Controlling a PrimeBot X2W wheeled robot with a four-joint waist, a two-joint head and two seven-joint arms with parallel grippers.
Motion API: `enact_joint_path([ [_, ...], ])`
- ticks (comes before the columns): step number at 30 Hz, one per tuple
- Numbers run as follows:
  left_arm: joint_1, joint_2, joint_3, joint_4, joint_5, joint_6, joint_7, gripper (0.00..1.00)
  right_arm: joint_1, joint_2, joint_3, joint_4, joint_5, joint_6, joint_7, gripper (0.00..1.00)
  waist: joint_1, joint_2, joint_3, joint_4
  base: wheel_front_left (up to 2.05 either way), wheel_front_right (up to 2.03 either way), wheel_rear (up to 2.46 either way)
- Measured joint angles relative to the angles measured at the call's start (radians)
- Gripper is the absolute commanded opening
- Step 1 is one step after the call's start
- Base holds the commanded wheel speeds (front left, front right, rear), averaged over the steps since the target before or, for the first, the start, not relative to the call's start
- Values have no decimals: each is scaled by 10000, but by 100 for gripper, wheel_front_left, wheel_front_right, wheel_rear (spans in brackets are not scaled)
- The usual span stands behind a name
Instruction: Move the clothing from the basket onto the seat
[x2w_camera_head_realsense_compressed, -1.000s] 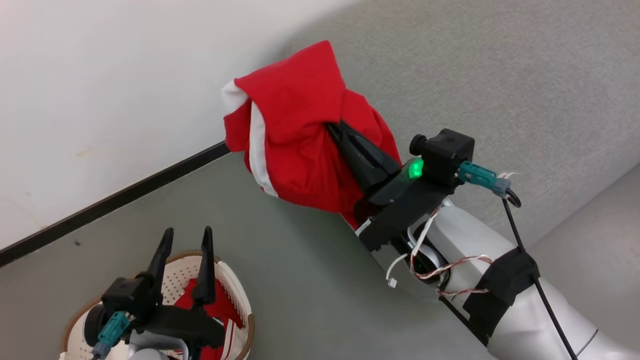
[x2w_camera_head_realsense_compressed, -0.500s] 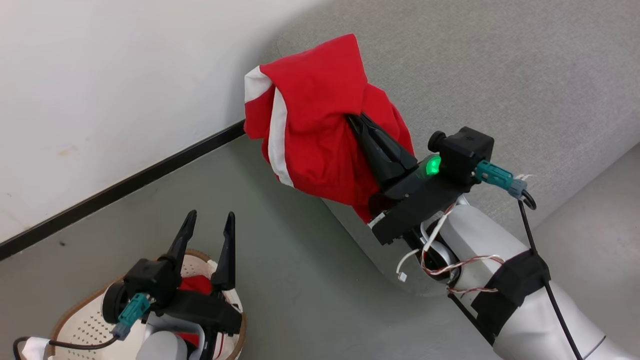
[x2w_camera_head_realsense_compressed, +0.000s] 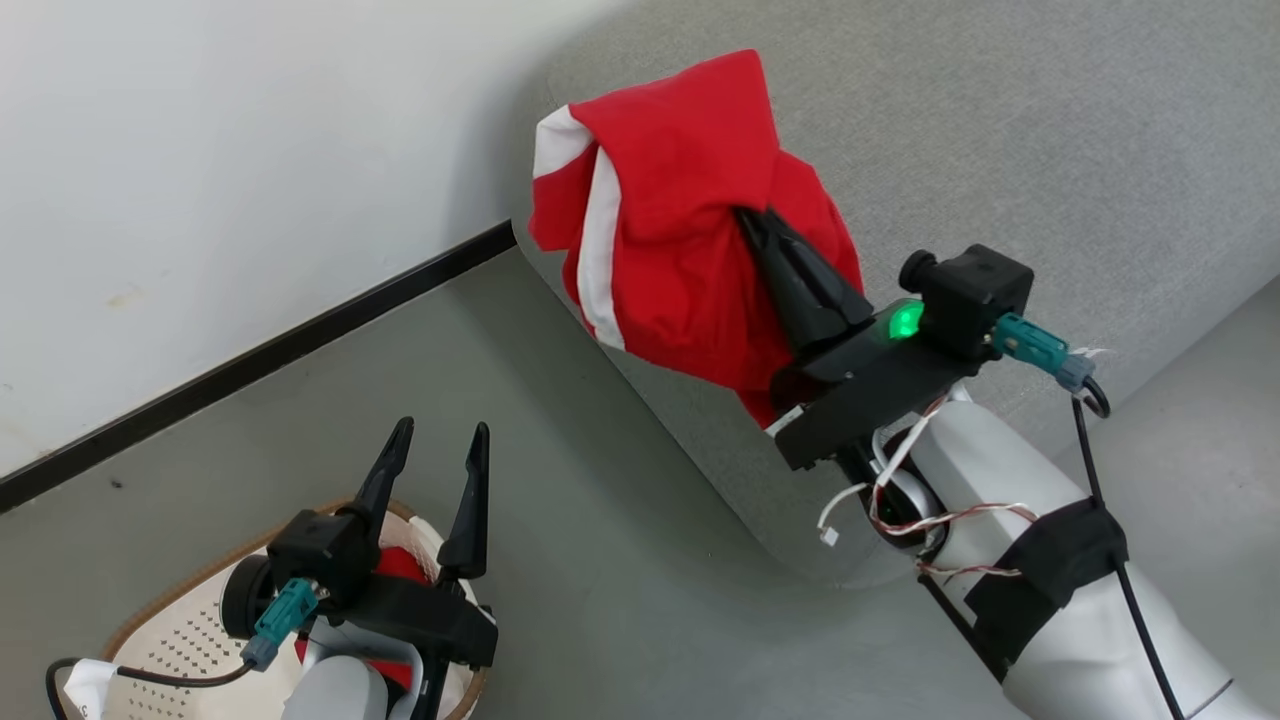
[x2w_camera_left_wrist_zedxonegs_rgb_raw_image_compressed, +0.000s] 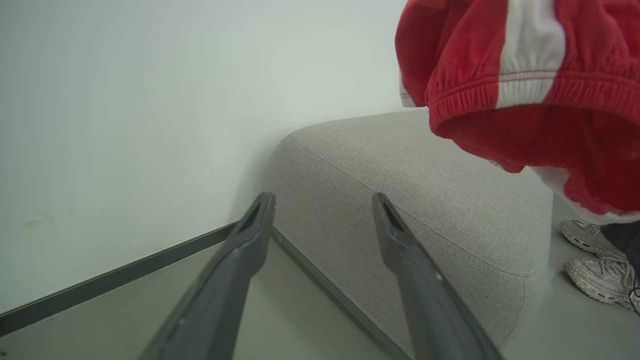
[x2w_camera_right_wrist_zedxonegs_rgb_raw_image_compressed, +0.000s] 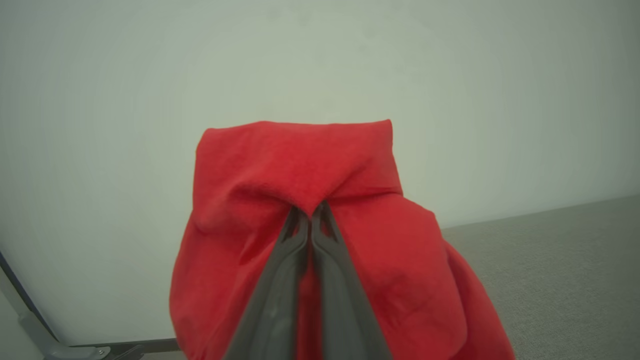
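Note:
A red garment (x2w_camera_head_realsense_compressed: 690, 200) with white stripes hangs in the air over the corner of the grey seat (x2w_camera_head_realsense_compressed: 1000, 130), pinched by my right gripper (x2w_camera_head_realsense_compressed: 752, 218), which is shut on its cloth. In the right wrist view the two fingers meet in a fold of that red garment (x2w_camera_right_wrist_zedxonegs_rgb_raw_image_compressed: 300, 170). The left wrist view shows its elastic hem (x2w_camera_left_wrist_zedxonegs_rgb_raw_image_compressed: 525, 95) above the seat's rounded corner (x2w_camera_left_wrist_zedxonegs_rgb_raw_image_compressed: 425, 200). My left gripper (x2w_camera_head_realsense_compressed: 440, 436) stands open above the cream basket (x2w_camera_head_realsense_compressed: 190, 640) at the lower left. A second red garment (x2w_camera_head_realsense_compressed: 400, 570) lies in the basket, mostly hidden by the left wrist.
A white wall (x2w_camera_head_realsense_compressed: 200, 150) with a dark baseboard (x2w_camera_head_realsense_compressed: 250, 360) runs behind the basket and meets the seat's corner. Grey floor (x2w_camera_head_realsense_compressed: 600, 560) lies between basket and seat. Pale sneakers (x2w_camera_left_wrist_zedxonegs_rgb_raw_image_compressed: 595, 255) of a person stand beyond the seat's far corner.
My right gripper has carried the red garment farther over the seat. The head camera has shifted; the left gripper stays open over the basket.

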Motion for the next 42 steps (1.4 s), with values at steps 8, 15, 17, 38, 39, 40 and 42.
enact_joint_path([
  [8, 8, 6, -4, -48, -23, 0, 0, 100, -101, -380, -669, 247, -249, 4, 0, 0, 0, 0, 260, -8, 0, 0, 0],
  [15, 10, 136, -59, -199, -23, 0, 0, 100, -685, -525, -1177, 673, -347, 21, 0, 0, 0, 0, 587, -4, 0, 0, 0],
  [17, 10, 205, -59, -222, -23, 0, 0, 100, -843, -617, -1383, 748, -370, 21, 0, 0, 0, 1, 691, -2, 0, 0, 0],
  [38, -421, 579, -683, -339, -8, 0, 0, 100, -1618, -1647, -3285, 1716, -435, 94, 0, 0, -1, 1, 1809, -86, 0, 0, 0],
  [39, -421, 608, -673, -360, -8, 0, 0, 100, -1682, -1685, -3348, 1776, -435, 94, 0, 0, -1, 1, 1877, -85, 0, 0, 0],
  [40, -420, 644, -652, -382, -8, 0, 0, 100, -1752, -1714, -3386, 1841, -435, 94, 0, 0, -1, 1, 1945, -83, 0, 0, 0],
  [42, -419, 719, -598, -418, -8, 0, 0, 100, -1868, -1768, -3482, 1937, -435, 98, 0, 0, -1, 1, 2089, -76, 0, 0, 0],
])
